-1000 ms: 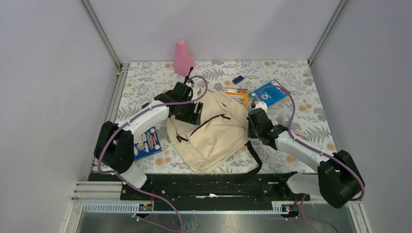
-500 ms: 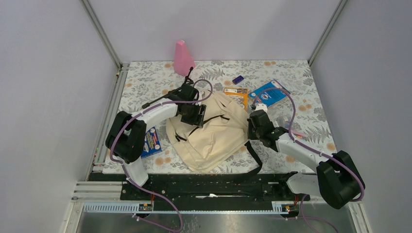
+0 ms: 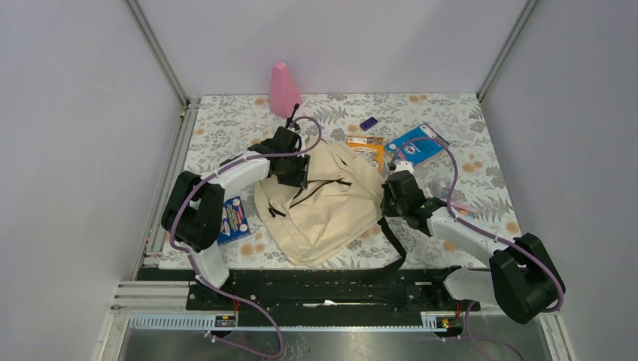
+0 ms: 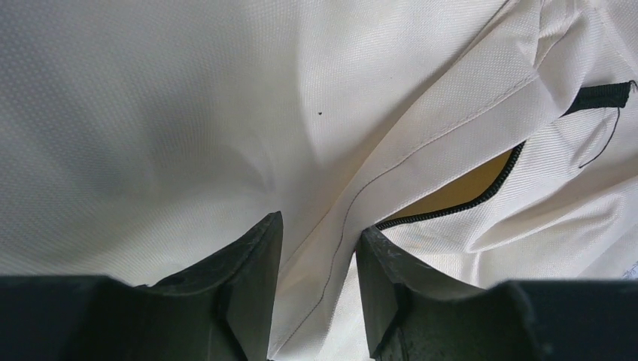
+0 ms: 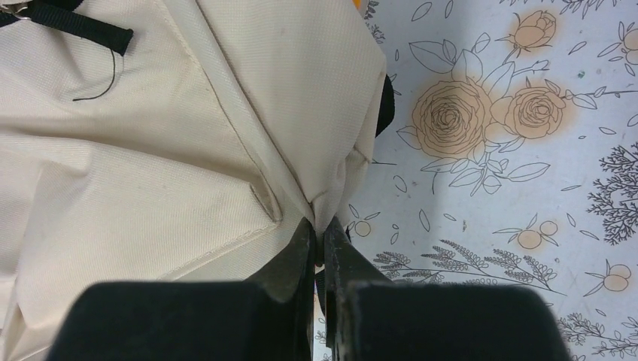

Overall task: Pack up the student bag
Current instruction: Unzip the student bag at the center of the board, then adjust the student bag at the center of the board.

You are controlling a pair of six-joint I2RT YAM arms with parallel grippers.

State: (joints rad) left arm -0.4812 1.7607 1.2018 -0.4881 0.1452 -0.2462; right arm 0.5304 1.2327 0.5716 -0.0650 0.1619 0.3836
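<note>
The student bag, cream fabric with black straps, lies flat in the middle of the floral table. My left gripper rests on its upper left part. In the left wrist view its jaws stand partly apart astride a seamed fold of the bag, beside a zipper slit showing tan inside. My right gripper is at the bag's right edge. In the right wrist view it is shut, pinching a corner of the bag.
A pink cone-shaped object stands at the back. An orange packet, a blue packet and a small purple item lie behind the bag. A blue booklet lies left of it. A black strap trails toward the near edge.
The left jaws have narrowed around the fabric fold, and the left gripper shifted slightly back and left on the bag. The bag's left side bunched a little. The right gripper kept its pinch.
</note>
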